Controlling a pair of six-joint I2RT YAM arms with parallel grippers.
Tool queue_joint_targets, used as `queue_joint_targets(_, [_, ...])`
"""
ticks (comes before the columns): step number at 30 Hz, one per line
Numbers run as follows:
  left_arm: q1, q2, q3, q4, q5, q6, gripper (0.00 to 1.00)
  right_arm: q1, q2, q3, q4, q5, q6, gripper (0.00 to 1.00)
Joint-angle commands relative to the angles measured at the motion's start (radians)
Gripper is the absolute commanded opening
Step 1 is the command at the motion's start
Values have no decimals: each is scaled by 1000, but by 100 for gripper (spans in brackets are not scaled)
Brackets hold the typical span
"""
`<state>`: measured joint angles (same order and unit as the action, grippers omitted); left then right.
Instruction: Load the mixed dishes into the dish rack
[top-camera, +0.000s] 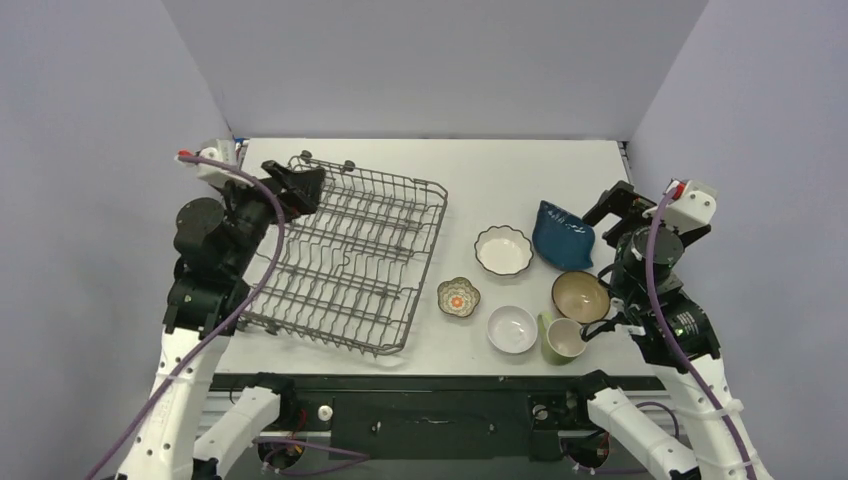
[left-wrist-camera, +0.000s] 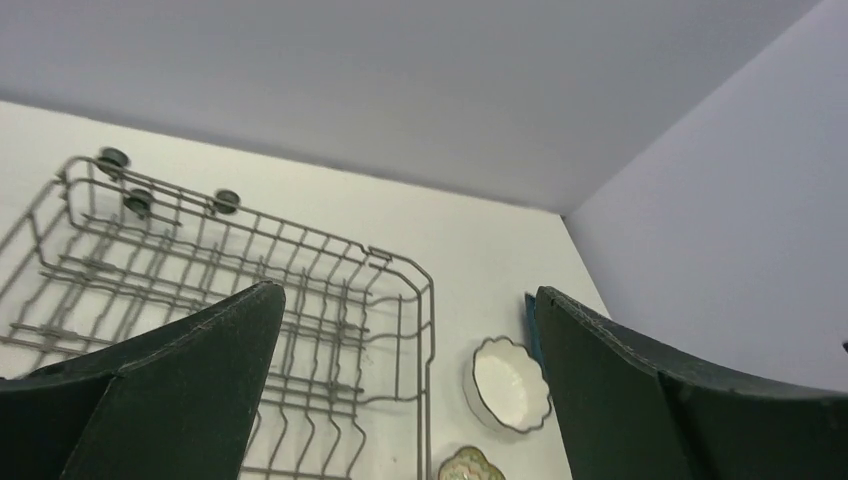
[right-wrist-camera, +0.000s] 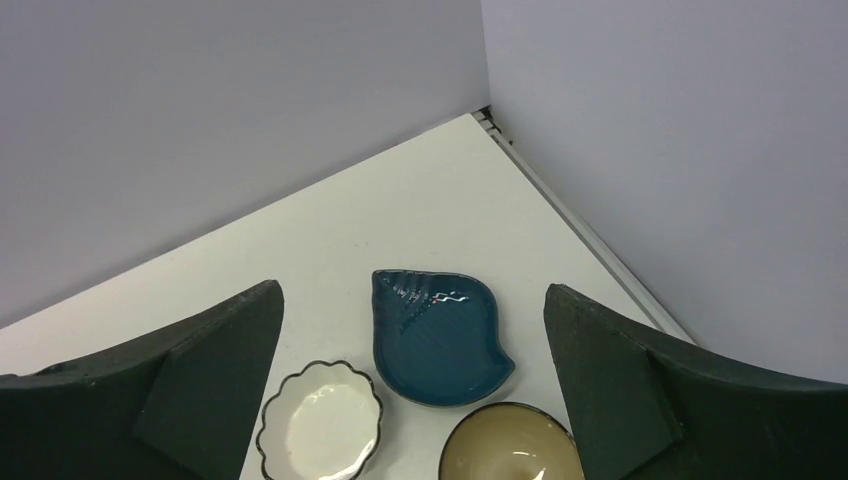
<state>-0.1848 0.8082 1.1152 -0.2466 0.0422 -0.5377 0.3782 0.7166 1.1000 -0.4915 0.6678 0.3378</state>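
The grey wire dish rack (top-camera: 424, 265) lies on the left half of the table and holds no dishes. To its right stand the white scalloped bowl (top-camera: 503, 250), the dark blue dish (top-camera: 562, 235), the brown bowl (top-camera: 580, 296), the plain white bowl (top-camera: 512, 329), the light green mug (top-camera: 562, 340) and the flower-patterned dish (top-camera: 458, 297). My left gripper (top-camera: 300, 185) is open and empty above the rack's far left corner. My right gripper (top-camera: 610, 208) is open and empty, raised just right of the blue dish.
The left wrist view shows the rack's rim (left-wrist-camera: 428, 340), the scalloped bowl (left-wrist-camera: 510, 385) and the flower dish (left-wrist-camera: 470, 467) between the open gripper (left-wrist-camera: 408, 292). The right wrist view shows the blue dish (right-wrist-camera: 435, 335), scalloped bowl (right-wrist-camera: 320, 420) and brown bowl (right-wrist-camera: 510, 450) below the gripper (right-wrist-camera: 412, 288). Grey walls enclose the table.
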Motion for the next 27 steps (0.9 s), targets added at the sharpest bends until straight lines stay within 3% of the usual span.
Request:
queue_joint_targets(1, [-165, 104, 50, -106, -11, 9, 96, 11, -29, -22, -13, 30, 20, 99])
queue_joint_targets(5, [-420, 186, 52, -117, -222, 34, 96, 11, -34, -12, -32, -5, 35, 99])
queue_joint_targets(9, [-592, 282, 45, -87, -306, -14, 96, 11, -38, -12, -43, -50, 68, 99])
queue_joint_targets(14, [-836, 455, 78, -93, -526, -44, 96, 11, -68, -26, -56, -51, 95, 99])
queue_joint_targets(22, [-1082, 774, 266, -292, -825, -165, 97, 11, -145, -48, -54, -26, 64, 99])
queue_joint_targets(24, [-1101, 839, 312, -333, -834, -201, 99, 11, -161, -55, -54, -25, 56, 99])
queue_joint_targets(27, [-1109, 899, 327, -330, -803, -217, 92, 12, -176, -63, -58, -34, 44, 99])
